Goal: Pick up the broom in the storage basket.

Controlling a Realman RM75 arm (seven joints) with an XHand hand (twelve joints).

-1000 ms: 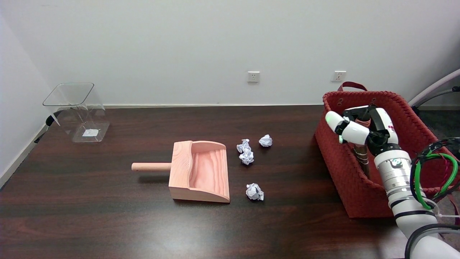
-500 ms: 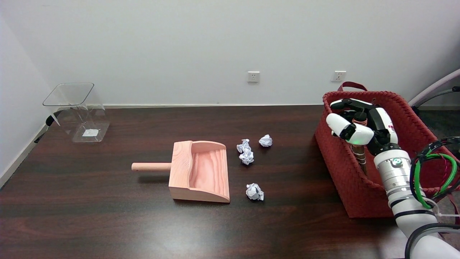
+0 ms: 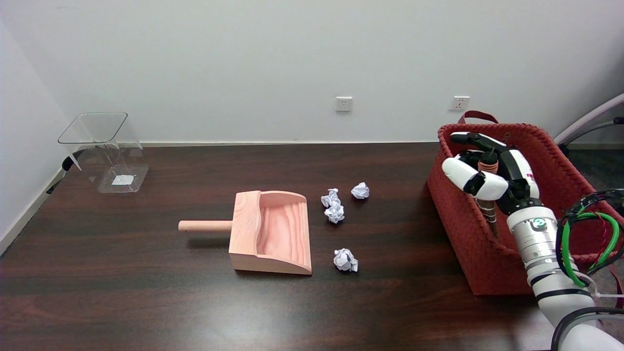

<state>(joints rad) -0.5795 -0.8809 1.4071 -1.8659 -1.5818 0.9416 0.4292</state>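
Since the earlier frames the right hand [image 3: 492,168] has shifted slightly inside the red basket [image 3: 468,234], its fingers [image 3: 475,139] now uncurled and spread around the broom [image 3: 489,195] handle. The grasping step is judged to be in hand; closure about the handle is called for next. Whether the handle is gripped cannot be told, and the broom's head below the hand is hidden.

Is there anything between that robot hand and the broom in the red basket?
Nothing visible. The right hand is already inside the red basket, its fingers around the top of the broom handle, which stands up in the basket. Whether the grip is firm cannot be told.
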